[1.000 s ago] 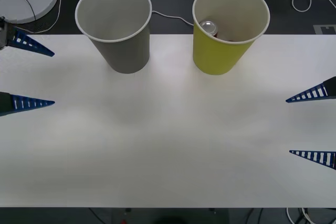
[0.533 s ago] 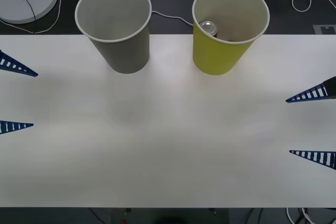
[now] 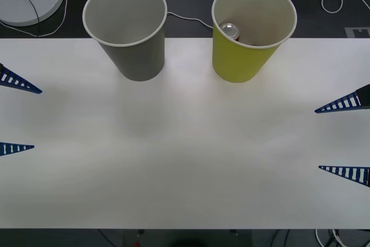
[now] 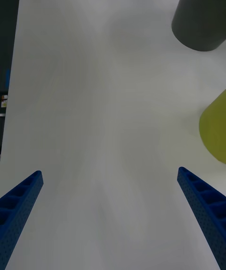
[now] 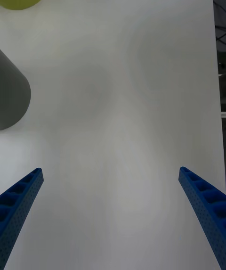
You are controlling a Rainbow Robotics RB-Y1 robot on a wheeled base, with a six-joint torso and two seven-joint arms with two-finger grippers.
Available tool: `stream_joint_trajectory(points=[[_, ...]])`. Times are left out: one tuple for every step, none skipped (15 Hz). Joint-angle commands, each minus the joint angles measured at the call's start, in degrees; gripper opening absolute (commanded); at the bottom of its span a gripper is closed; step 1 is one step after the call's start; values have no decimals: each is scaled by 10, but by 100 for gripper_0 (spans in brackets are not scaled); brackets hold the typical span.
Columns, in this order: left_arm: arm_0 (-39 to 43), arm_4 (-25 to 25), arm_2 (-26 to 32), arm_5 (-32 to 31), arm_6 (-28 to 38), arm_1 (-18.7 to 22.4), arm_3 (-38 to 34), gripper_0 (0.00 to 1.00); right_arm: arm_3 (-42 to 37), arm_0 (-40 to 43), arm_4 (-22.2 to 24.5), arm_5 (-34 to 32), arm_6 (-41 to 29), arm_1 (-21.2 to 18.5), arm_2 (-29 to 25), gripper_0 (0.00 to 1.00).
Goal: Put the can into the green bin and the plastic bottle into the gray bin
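The left gripper (image 3: 16, 114) and the right gripper (image 3: 344, 139) hang wide apart and empty over the white table (image 3: 185, 143) edges. The red-and-gold drink can (image 3: 230, 30) lies inside the tapered yellow-green bin (image 3: 243, 56), beside the dark gray cup-shaped bin (image 3: 136, 50).

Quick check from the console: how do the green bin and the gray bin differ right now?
Colour: the green bin is yellow-green outside, the gray bin dark gray. Contents: the green bin holds the can, lid showing against its inner wall; nothing shows inside the gray bin. Position: the gray bin stands toward the robot's left, the green bin toward its right. Both are upright, tapered and white-rimmed, at the table's far edge.
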Motion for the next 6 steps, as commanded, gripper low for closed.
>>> stream_joint_trajectory(points=[[1,1,-1,-1,-2,0,1,100,0,0,0,0,0,0,0,100],[0,3,0,-4,-6,0,1,100,0,0,0,0,0,0,0,100],[0,3,0,-4,-6,0,1,100,0,0,0,0,0,0,0,100],[0,3,0,-4,-6,0,1,100,0,0,0,0,0,0,0,100],[0,3,0,-4,-6,0,1,100,0,0,0,0,0,0,0,100],[0,3,0,-4,-6,0,1,100,0,0,0,0,0,0,0,100]])
